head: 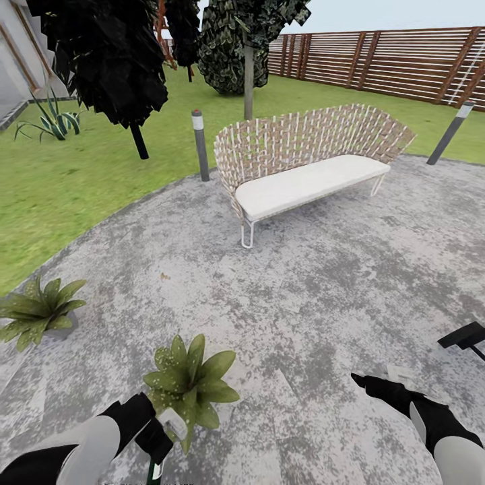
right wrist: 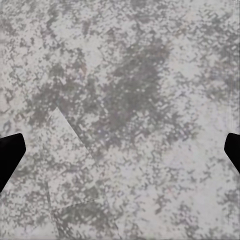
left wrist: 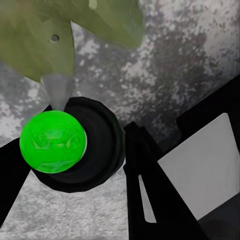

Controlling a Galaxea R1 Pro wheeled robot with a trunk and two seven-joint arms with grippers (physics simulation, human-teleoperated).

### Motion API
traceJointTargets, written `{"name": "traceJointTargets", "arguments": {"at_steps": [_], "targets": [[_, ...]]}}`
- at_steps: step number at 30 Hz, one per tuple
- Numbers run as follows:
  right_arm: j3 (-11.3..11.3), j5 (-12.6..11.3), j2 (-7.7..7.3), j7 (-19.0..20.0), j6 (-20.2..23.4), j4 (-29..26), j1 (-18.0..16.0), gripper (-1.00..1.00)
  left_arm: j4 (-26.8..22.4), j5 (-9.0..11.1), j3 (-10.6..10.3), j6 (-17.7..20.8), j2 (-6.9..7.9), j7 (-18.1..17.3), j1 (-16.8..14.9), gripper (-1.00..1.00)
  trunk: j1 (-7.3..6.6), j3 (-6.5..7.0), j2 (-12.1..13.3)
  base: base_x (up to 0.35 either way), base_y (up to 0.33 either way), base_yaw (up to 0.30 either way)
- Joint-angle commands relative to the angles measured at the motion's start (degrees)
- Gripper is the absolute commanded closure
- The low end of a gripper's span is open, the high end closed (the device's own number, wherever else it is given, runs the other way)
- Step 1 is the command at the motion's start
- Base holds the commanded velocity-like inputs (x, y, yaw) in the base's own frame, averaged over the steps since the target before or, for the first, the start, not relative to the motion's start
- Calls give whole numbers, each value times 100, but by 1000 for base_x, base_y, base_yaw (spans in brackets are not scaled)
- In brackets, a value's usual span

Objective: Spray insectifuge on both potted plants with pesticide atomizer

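Note:
The nearer potted plant (head: 190,381) is a low rosette of broad green leaves on the paving just ahead of my left arm. A second potted plant (head: 39,310) stands further left at the paving's edge. My left gripper (head: 159,436) is shut on the pesticide atomizer (head: 173,422), whose pale head points at the near plant's leaves. In the left wrist view the atomizer's green body (left wrist: 52,141) sits between black fingers (left wrist: 150,195), its pale nozzle (left wrist: 57,89) pointing towards a leaf (left wrist: 45,40). My right gripper (head: 377,385) hangs open over bare paving (right wrist: 120,100).
A woven bench (head: 303,168) with a white cushion stands ahead on the grey paving. Two bollards (head: 199,145) (head: 450,131) flank it. Grass, dark trees (head: 108,60), a spiky plant (head: 50,121) and a slatted fence (head: 397,60) lie beyond. A black object (head: 465,335) juts in at right.

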Motion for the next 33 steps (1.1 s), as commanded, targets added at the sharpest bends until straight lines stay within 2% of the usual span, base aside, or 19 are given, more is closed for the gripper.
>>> {"name": "traceJointTargets", "arguments": {"at_steps": [1, 13, 25, 33], "targets": [[-48, 26, 4, 46, 37, -11, -5, -100, -11, -39, 48, 43, -3, -30, 0, 100, -1, -6, -2, 0, 0, 140], [-48, 26, 5, 46, 28, -11, -3, -100, -16, -30, 52, 43, -4, -30, 1, 100, -1, -11, -2, 0, -11, 40], [-48, 26, 5, 46, 28, -11, -6, -100, -28, -22, 57, 44, -4, -30, 1, 100, -1, -11, -2, 0, -313, 241], [-48, 26, 4, 46, 28, -11, -6, -100, -20, -22, 50, 44, -7, -30, 1, 100, -1, -11, -2, -105, -312, 44]]}}
